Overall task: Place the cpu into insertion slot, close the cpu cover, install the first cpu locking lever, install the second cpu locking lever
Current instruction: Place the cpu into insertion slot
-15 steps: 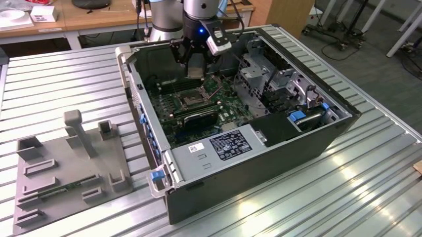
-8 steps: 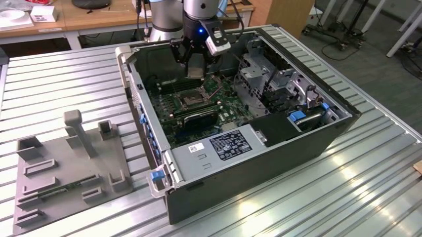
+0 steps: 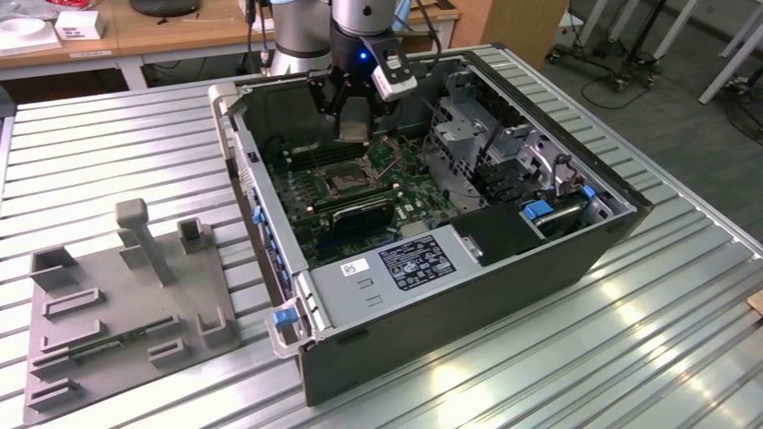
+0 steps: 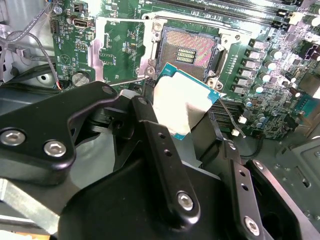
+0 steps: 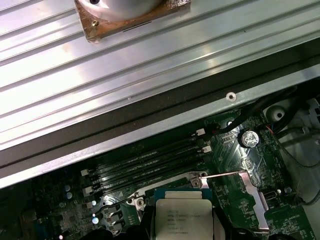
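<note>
Your gripper (image 3: 353,121) pinches the cpu (image 4: 186,97) by its edges, just above the socket (image 4: 192,47). The cover (image 4: 94,52) beside the socket lies open, leaving the socket clear.

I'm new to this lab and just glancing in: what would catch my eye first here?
The gripper holds the cpu near the open socket in the second wrist view. In the exterior view, the computer case lies open, with a grey fixture tray at the exterior view's left.
</note>
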Tool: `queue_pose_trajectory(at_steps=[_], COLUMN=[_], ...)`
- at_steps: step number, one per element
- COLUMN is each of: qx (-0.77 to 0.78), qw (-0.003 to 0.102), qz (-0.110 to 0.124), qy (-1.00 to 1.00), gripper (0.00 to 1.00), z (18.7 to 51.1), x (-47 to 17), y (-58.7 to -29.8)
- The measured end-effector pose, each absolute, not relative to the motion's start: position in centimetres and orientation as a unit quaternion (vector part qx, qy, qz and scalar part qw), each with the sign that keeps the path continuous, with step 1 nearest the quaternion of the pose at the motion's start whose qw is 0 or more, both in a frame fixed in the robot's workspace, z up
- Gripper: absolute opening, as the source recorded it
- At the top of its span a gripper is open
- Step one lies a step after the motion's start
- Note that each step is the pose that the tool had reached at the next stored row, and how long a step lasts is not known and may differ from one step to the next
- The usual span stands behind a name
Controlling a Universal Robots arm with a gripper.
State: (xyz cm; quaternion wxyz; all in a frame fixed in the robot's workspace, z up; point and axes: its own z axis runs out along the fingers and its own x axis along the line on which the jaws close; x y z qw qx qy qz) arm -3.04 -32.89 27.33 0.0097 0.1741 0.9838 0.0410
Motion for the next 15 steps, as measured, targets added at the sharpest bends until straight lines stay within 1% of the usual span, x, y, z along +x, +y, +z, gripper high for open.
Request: queue_pose_trajectory(at_steps=[5, 15], qx=[0.180, 0.266], qw=[0.010, 0.013], qz=[0.041, 0.040], qy=[0.983, 0.963], gripper=[0.54, 0.54], z=[27.30, 26.96], x=[-3.04, -3.04], y=[-32.88, -32.89])
